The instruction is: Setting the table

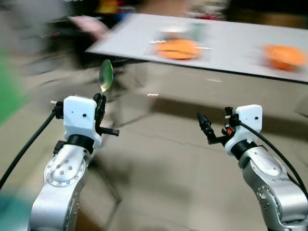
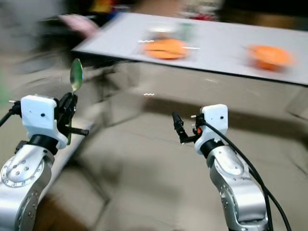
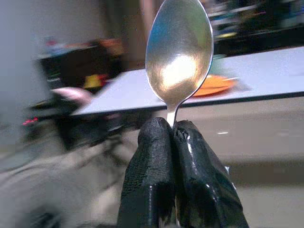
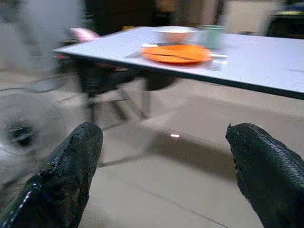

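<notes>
A metal spoon (image 1: 106, 75) stands upright, bowl end up, with my left gripper (image 1: 100, 103) shut on its handle; in the left wrist view the spoon (image 3: 179, 52) rises from the pinched fingertips (image 3: 156, 137). My right gripper (image 1: 204, 122) is held out at the same height, open with nothing in it, its fingers (image 4: 76, 156) wide apart. Ahead stands a grey table (image 1: 231, 48) with an orange plate (image 1: 178, 48), a white bowl (image 4: 175, 33) and a green cup (image 4: 210, 36) behind it. An orange bowl (image 1: 285, 56) lies further right. Both grippers are well short of the table.
The views are blurred by motion. Bare beige floor (image 1: 163, 159) lies between me and the table. A pink object (image 1: 89, 25) sits by the table's left corner, with dark furniture (image 4: 104, 71) below it. A green blur (image 1: 7, 91) is at the far left.
</notes>
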You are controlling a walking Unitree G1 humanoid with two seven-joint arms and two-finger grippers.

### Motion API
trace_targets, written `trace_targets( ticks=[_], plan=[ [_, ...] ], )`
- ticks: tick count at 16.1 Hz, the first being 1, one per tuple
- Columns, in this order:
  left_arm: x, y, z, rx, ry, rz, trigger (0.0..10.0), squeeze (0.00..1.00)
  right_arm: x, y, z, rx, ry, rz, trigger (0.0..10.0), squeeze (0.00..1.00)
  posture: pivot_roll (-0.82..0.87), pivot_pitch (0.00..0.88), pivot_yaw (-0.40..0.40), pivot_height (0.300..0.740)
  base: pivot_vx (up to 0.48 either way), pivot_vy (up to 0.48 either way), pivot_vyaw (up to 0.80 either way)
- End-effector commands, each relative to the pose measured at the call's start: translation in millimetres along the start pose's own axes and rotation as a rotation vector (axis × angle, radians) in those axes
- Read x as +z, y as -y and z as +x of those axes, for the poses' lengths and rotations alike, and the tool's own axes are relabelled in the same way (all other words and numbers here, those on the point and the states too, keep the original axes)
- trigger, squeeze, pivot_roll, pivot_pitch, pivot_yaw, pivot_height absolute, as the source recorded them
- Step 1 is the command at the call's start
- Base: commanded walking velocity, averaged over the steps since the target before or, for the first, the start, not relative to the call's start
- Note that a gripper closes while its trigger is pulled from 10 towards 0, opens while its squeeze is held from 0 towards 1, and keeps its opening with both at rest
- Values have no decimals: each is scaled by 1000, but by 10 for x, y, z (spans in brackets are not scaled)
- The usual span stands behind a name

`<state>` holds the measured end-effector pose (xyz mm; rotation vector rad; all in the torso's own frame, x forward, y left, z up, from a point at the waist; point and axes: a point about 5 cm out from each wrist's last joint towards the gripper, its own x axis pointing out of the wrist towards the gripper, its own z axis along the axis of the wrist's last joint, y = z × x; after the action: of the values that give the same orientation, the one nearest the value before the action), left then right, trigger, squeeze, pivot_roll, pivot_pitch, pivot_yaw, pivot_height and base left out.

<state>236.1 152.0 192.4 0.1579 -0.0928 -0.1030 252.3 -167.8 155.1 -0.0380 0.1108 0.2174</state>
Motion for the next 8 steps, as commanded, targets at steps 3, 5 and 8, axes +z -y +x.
trace_targets(
  ticks=[3, 5, 8],
  plan=[
    [-35, 39, -25, -28, -1, 24, 10000, 0, 25, 33, -9, -24, 16, 0, 10000, 0, -93, 0, 30, 740, 382, 0, -777],
    [-77, 28, -52, -23, -13, 33, 10000, 0, 15, 29, -9, -25, 16, 3, 10000, 0, -93, 0, 32, 740, 381, 0, -781],
    [-139, -27, -122, -2, -37, 73, 10000, 0, -12, 36, -17, -36, 14, 9, 10000, 0, -85, 0, 37, 740, 385, 0, -781]
  ],
)
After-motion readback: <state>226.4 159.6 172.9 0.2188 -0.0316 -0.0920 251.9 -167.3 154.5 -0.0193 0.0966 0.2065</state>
